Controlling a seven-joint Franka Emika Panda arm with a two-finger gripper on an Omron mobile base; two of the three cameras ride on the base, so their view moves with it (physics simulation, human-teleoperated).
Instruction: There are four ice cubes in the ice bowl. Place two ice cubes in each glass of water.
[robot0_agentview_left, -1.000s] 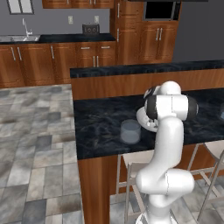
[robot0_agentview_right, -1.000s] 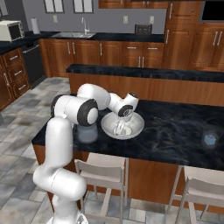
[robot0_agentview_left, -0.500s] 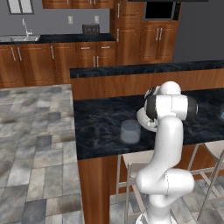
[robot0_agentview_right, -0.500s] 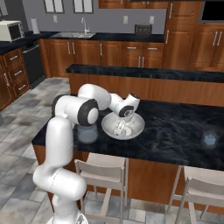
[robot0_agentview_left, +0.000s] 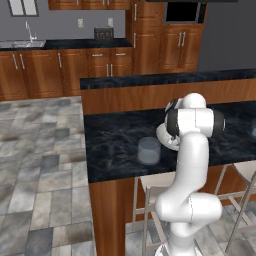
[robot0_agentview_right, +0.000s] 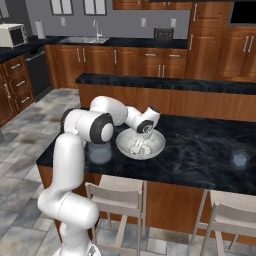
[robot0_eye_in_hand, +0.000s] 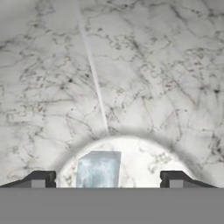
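The ice bowl (robot0_agentview_right: 140, 144) sits on the dark stone counter (robot0_agentview_right: 200, 150), and everything here is told from that bowl. The gripper (robot0_agentview_right: 137, 146) reaches down into the ice bowl from above. In the hand view its two fingertips (robot0_eye_in_hand: 40, 180) stand far apart — the jaws are wide open and hold nothing. Between them, close to the left tip, lies one ice cube (robot0_eye_in_hand: 98, 169) on the speckled floor of the ice bowl (robot0_eye_in_hand: 131, 87). It touches neither tip.

One glass of water (robot0_agentview_right: 100, 152) stands just beside the ice bowl, on its left in the right base view, partly behind the white arm. The other glass of water (robot0_agentview_right: 240, 159) stands well apart from the bowl, far along the counter to the right — something pale and bluish shows inside it.

In the left base view the near glass of water (robot0_agentview_left: 149, 150) stands just left of the ice bowl (robot0_agentview_left: 162, 135), most of which is hidden behind the arm.
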